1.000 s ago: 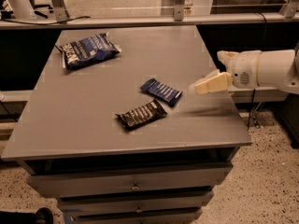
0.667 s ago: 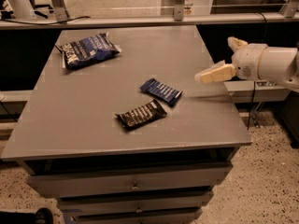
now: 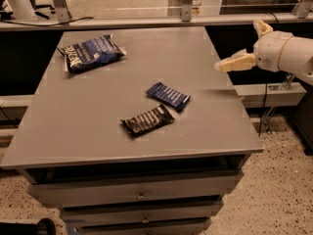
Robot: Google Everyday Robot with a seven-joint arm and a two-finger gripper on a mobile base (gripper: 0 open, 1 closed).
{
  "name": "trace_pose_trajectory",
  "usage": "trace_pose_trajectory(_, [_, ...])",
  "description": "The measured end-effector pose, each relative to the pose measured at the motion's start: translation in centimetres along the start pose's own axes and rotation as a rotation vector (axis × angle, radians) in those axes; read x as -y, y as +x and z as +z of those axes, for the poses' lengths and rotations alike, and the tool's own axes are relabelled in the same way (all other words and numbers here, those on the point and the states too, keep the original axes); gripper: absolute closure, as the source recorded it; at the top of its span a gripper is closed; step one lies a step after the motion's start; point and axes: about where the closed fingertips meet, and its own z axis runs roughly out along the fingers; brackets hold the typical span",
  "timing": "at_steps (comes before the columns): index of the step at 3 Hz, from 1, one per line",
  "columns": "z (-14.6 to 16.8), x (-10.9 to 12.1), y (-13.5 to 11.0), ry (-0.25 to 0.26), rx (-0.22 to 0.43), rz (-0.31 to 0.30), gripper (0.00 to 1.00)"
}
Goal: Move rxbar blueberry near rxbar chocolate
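Beside the grey table (image 3: 73, 131), cream gripper (image 3: 231, 63), grip state I cannot tell, has withdrawn, leaving flat dark-blue rxbar blueberry (image 3: 168, 96) near black rxbar chocolate (image 3: 146, 120).

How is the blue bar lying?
The blue bar lies flat on the table, whole face showing; the pincer hangs beyond the right edge.

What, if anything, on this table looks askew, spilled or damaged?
Nothing stands out. The rxbar blueberry and rxbar chocolate lie flat and untorn, close together on the table; the chip bag sits far left. The pincer hangs beyond its right edge.
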Motion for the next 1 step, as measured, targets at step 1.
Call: trace_pose_trajectory(1, [0.01, -0.01, 0.00, 0.000, 0.000, 0.000, 0.00])
